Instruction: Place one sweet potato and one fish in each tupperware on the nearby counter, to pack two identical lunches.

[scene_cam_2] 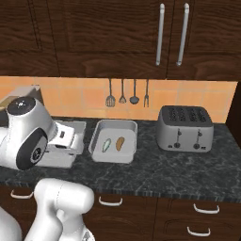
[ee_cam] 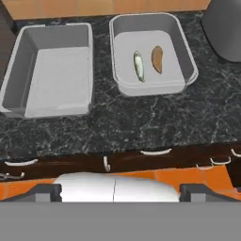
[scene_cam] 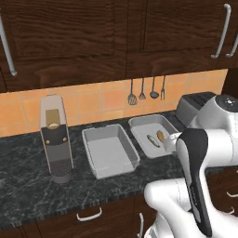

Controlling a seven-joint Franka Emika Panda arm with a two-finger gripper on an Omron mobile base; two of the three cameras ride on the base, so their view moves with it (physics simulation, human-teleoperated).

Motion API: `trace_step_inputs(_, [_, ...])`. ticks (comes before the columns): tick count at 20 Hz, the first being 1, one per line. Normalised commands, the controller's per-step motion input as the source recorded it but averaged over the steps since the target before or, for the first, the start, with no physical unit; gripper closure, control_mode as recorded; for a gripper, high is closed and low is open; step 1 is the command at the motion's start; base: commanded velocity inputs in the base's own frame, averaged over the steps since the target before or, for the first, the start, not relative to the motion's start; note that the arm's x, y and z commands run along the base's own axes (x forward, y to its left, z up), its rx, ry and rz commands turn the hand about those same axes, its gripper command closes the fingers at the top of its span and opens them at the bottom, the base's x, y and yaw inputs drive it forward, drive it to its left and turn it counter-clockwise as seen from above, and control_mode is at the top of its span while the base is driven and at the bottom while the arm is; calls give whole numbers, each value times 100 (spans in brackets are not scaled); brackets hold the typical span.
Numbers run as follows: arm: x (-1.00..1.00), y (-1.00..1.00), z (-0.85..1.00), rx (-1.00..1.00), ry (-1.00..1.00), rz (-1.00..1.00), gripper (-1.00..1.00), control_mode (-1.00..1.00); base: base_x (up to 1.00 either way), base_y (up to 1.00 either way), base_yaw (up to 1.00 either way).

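Note:
Two grey tupperware stand side by side on the black counter [ee_cam: 141, 117]. The left tupperware [ee_cam: 56, 70] [scene_cam: 109, 151] has nothing in it. In the right tupperware [ee_cam: 127, 47] [scene_cam: 144, 125] [scene_cam_2: 113, 127] lie a silvery-green fish [ee_cam: 138, 66] [scene_cam: 152, 141] [scene_cam_2: 106, 145] and, just right of it, an orange-brown sweet potato [ee_cam: 157, 59] [scene_cam: 160, 136] [scene_cam_2: 120, 143]. My gripper [ee_cam: 120, 190] hangs open high above the counter's front edge, well short of both tupperware, with nothing between its fingers.
A silver toaster [scene_cam_2: 184, 128] [scene_cam: 193, 108] stands right of the tupperware. A tall coffee machine [scene_cam: 56, 139] stands to the left. Utensils [scene_cam: 146, 93] hang on the orange tiled wall. Dark drawers with silver handles [ee_cam: 155, 152] run below the counter edge.

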Motion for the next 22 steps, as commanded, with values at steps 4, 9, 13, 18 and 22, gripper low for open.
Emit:
trace_step_inputs(4, [-50, 17, -14, -3, 0, 2, -100, 100, -50, 2, 0])
trace_step_inputs(9, [0, 0, 0, 0, 0, 0, -100, 100, -29, -70, -6])
trace_step_inputs(13, [0, 0, 0, 0, 0, 0, -100, 100, 0, -100, -1])
trace_step_inputs(18, [0, 0, 0, 0, 0, 0, -100, 100, 0, -100, 0])
trace_step_inputs(22, [0, 0, 0, 0, 0, 0, -100, 100, -28, -100, 0])
